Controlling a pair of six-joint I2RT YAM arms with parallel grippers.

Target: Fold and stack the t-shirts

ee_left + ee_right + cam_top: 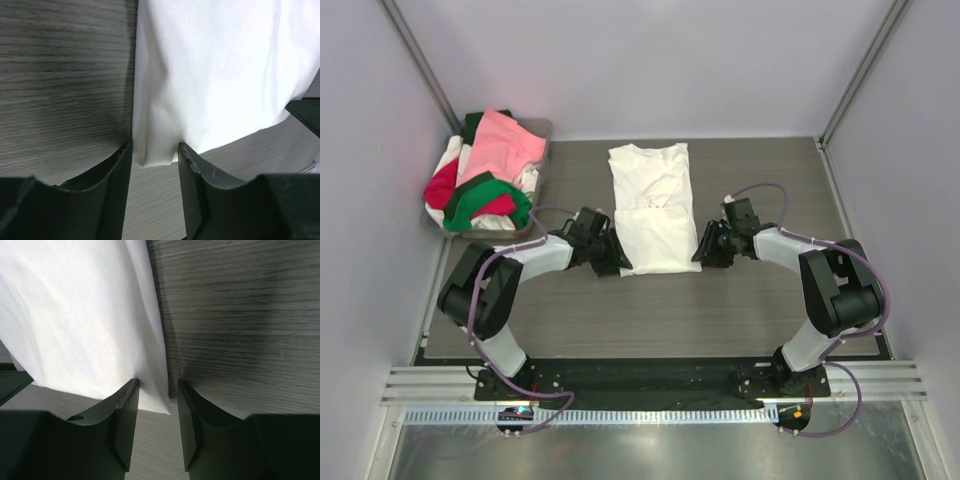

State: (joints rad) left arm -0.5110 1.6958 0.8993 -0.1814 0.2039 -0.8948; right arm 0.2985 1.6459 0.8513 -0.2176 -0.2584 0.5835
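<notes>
Top external | white t-shirt [648, 205] flat | left end effector [619, 264], right end effector [701, 254] both released, straddling its near corners

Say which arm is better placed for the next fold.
Neither alone: the left gripper, open, straddles the near left corner of the shirt, the right gripper, open, its near right corner. Probably a two-arm fold.

The right gripper [157, 382], fingers [125, 410] parted, straddled the white t-shirt's near right corner on the bench [240, 315].
</notes>
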